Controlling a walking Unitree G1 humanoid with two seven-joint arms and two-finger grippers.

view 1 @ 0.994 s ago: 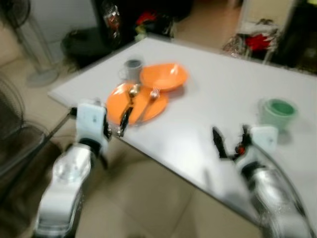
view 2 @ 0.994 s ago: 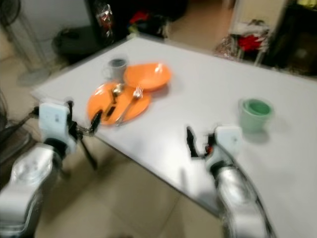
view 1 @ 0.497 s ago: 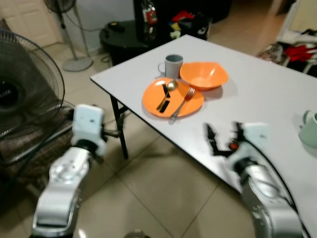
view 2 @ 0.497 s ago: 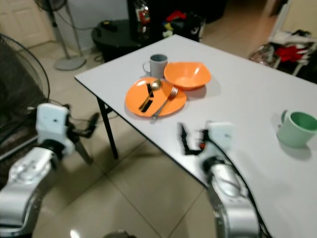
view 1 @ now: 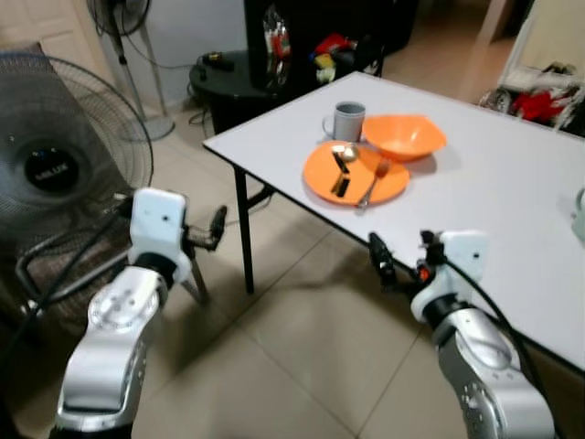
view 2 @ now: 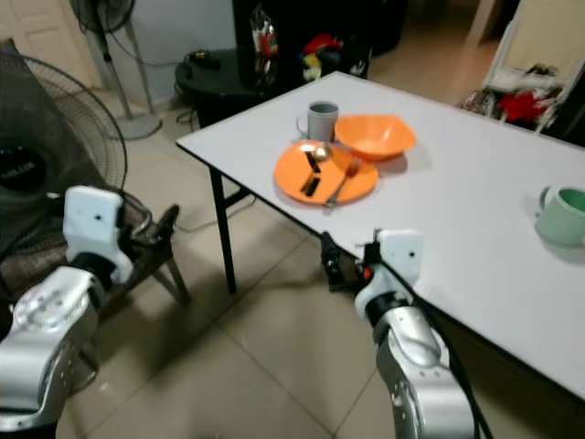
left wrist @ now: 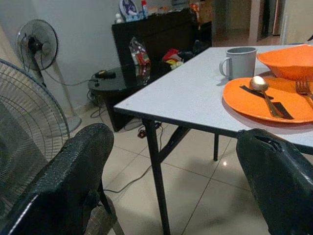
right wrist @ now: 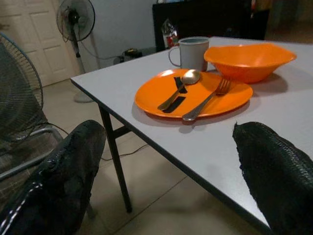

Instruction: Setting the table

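Lengthwise, fork [view 1: 372, 181] tines toward bowl [view 1: 404, 136]

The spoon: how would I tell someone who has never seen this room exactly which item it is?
Start at the white table and find the flat orange plate near its corner, in front of the grey mug and the orange bowl. Two utensils lie on that plate; the spoon is the one on the mug's side, with a round bowl and black-marked handle, while the fork has tines.
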